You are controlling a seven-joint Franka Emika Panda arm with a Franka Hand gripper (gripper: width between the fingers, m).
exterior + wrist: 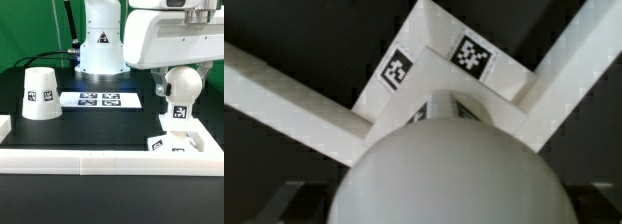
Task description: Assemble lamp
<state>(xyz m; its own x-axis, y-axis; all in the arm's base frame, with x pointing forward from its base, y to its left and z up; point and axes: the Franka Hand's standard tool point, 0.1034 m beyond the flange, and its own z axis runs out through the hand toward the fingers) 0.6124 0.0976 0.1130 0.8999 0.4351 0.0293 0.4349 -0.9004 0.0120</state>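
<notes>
My gripper [179,80] is shut on the round white bulb [181,84] and holds it upright, with its tagged stem [178,116] pointing down over the flat square base [163,144]. I cannot tell whether the stem touches the base. The base lies in the corner of the rails at the exterior view's right. In the wrist view the bulb [446,170] fills the foreground between my dark fingers [263,203]. Beyond it is the tagged base [434,40]. The cone shade [40,93] stands upright at the exterior view's left, apart from the rest.
The marker board [97,99] lies flat in the middle, in front of the arm's pedestal [100,55]. A long white border rail [90,162] runs along the front, and its arms meet at the base in the wrist view [287,85].
</notes>
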